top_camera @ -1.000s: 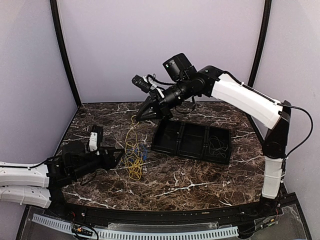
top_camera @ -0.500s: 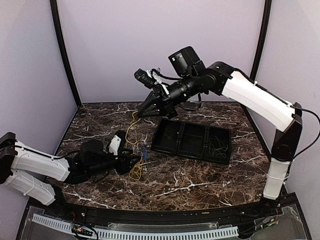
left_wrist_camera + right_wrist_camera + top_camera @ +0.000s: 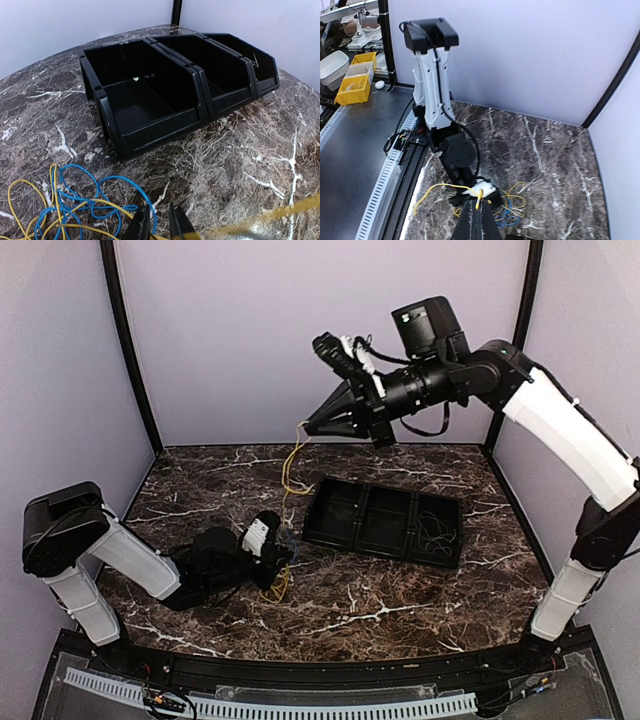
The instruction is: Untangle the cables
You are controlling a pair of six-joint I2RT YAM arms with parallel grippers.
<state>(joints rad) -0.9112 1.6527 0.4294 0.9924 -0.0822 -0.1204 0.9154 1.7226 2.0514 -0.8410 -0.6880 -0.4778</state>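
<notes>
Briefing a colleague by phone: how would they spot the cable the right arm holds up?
Find the black tray on the table; just left of it lies a tangle of yellow and blue cables. One yellow cable rises from it to the right gripper, jaws shut on it: alone off the table.

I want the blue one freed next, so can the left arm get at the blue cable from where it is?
Probably yes: the left gripper sits low beside the blue cable loops on the table, with nothing covering them, though yellow cable strands weave through.
</notes>
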